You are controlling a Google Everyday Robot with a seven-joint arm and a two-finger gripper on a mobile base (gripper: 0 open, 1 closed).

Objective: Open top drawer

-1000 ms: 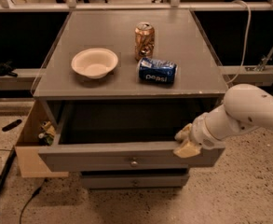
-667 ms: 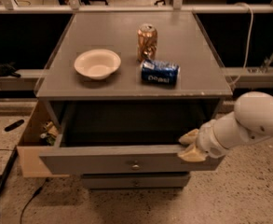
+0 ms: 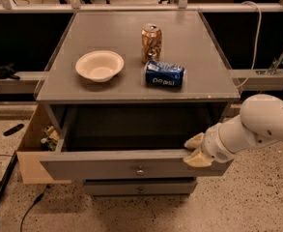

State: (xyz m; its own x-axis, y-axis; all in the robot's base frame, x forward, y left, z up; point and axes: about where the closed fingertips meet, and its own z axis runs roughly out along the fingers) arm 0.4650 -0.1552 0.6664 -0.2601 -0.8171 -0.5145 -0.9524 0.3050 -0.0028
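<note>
Top drawer (image 3: 97, 167) drawn well out below the cabinet top (image 3: 131, 88); gripper (image 3: 197, 151) opening at its front edge, right of the knob (image 3: 140, 171). Pull straight and level; guard against skew from an off-centre hold.

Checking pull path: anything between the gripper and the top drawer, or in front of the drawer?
Nothing visible. The gripper is at the top drawer front edge, right side; the drawer is already pulled well out.

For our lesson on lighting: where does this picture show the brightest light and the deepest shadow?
Camera view: brightest on the cabinet top, with a glint on the upright can; darkest inside the top drawer; the gripper, at its right front edge, is well lit.
</note>
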